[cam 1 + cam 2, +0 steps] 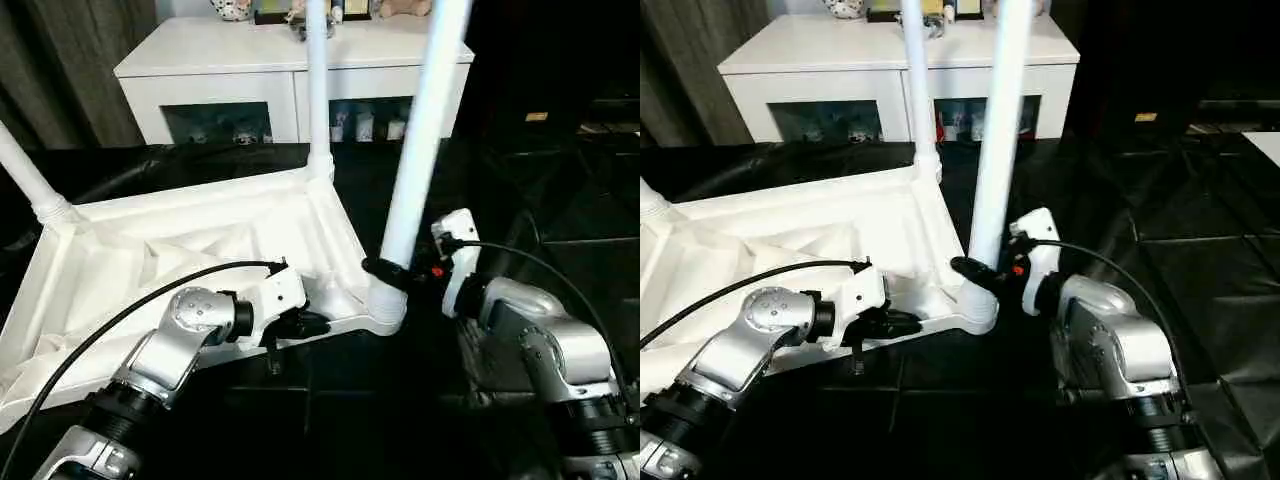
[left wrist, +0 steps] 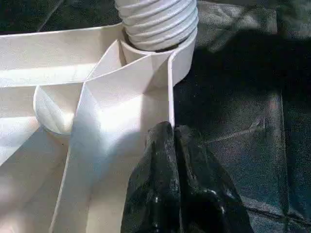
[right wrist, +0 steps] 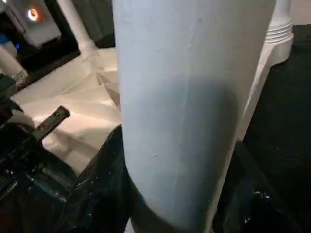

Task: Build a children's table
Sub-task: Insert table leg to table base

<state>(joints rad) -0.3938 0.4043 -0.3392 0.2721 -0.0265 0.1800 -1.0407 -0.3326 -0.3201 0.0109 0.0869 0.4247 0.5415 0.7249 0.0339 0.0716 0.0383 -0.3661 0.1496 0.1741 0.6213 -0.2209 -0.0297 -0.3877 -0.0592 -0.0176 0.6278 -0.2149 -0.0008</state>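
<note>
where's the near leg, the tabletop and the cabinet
near leg (image 1: 420, 130), left eye view, mid shaft
tabletop (image 1: 200, 235), left eye view, ribbed underside
cabinet (image 1: 220, 50), left eye view, top surface

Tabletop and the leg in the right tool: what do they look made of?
Tabletop: looks like moulded white plastic, semi-gloss, going by its thin ribs and cast corner sockets. Leg held by the right tool: smooth white tube, probably plastic too, with moulded threads at its base.

The two head cameras look forward and down from up high, side by side. Both see the upside-down tabletop (image 1: 200, 240) and the far cabinet (image 1: 290, 70). Each wrist camera sits very close: the left by the rim, the right against the near leg (image 3: 194, 107).
</note>
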